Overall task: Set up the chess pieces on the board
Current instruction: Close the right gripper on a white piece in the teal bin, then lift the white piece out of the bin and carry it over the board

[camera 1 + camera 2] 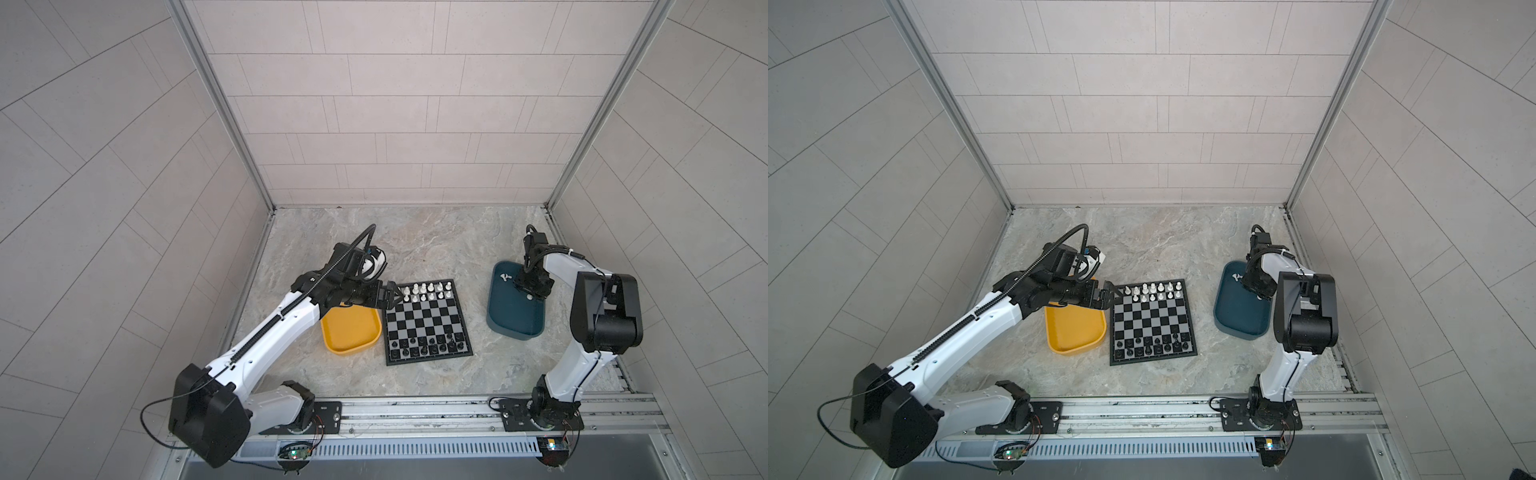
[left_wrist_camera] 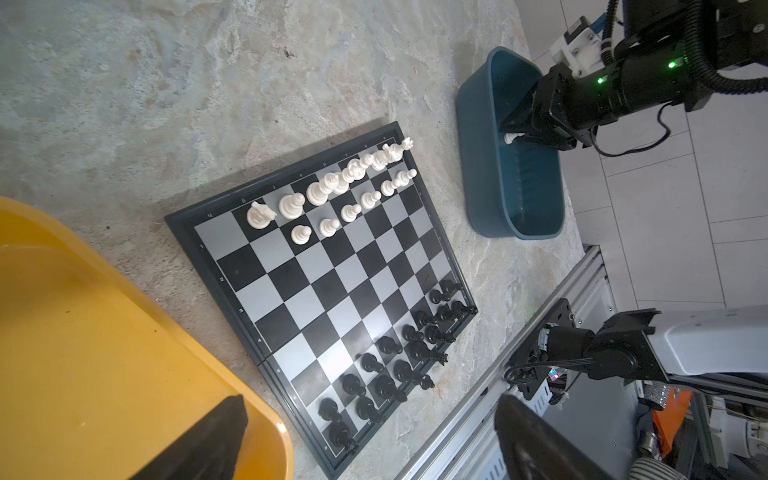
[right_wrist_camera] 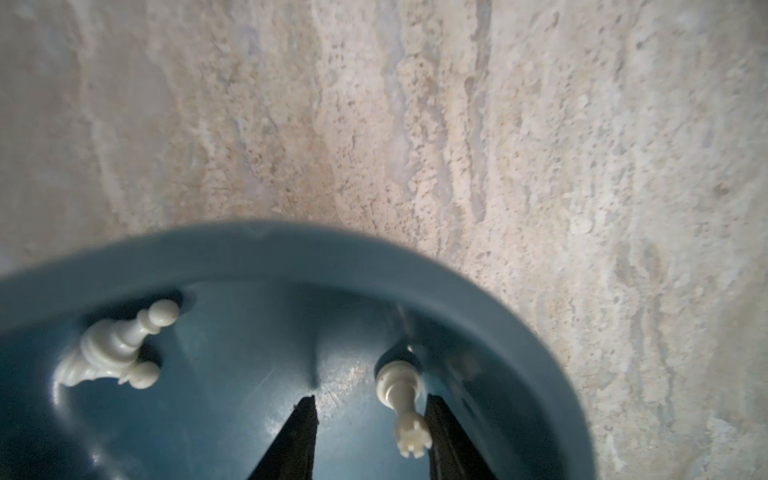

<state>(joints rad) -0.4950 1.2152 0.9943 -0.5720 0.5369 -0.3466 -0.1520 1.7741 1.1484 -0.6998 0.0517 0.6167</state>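
Blue bin wall just beside right tool, ajar around white rook; left tool wide.

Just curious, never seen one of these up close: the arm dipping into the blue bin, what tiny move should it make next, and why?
Probably close on the white rook. The right gripper is down in the dark blue bin with the rook lying between its open jaws, close to one finger. The board has an empty corner square on white's side.
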